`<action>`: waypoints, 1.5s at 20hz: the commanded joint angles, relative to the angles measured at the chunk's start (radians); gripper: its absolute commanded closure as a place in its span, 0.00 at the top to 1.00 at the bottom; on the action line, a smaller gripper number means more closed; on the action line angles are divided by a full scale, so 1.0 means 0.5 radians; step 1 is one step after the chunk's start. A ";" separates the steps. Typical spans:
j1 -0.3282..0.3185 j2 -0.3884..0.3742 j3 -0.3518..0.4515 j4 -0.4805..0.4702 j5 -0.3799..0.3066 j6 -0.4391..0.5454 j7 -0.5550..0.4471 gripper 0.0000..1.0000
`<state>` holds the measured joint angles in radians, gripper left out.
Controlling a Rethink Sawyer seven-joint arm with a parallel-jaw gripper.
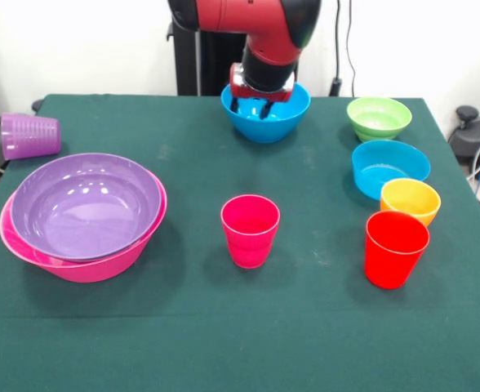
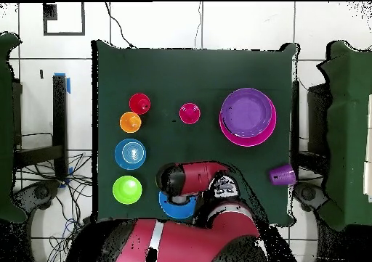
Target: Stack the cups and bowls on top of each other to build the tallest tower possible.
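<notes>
My pincer [image 1: 262,106] dips into the glossy round blue plastic bowl [image 1: 265,113] at the table's far edge, fingers spread inside it and gripping nothing. The bowl looks light, stiff and slippery, so I judge its thin rim the best place to pinch it. The purple-in-pink bowl tower [image 1: 83,216] waits at near left.

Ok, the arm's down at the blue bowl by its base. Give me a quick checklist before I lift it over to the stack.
1. Hand inside the blue bowl: ok.
2. Grip closed on the rim: not ok, still open.
3. Purple bowl nested in the pink bowl, ready to receive: ok.
4. Purple bowl empty: ok.
5. Pink cup upright and apart from the stack: ok.
6. Purple cup upright: not ok, lying on its side.
</notes>
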<state>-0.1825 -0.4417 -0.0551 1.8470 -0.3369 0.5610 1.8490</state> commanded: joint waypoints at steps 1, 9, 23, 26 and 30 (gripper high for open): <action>-0.040 -0.090 0.195 -0.107 -0.020 0.046 -0.017 1.00; -0.061 -0.151 0.208 -0.090 -0.019 0.060 -0.035 1.00; -0.081 -0.193 0.234 -0.062 -0.042 0.104 -0.071 1.00; -0.093 -0.230 0.244 -0.039 -0.035 0.135 -0.086 1.00; -0.115 -0.245 0.266 -0.048 -0.046 0.164 -0.133 1.00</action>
<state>-0.2177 -0.5588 -0.0396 1.8479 -0.3375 0.5691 1.8490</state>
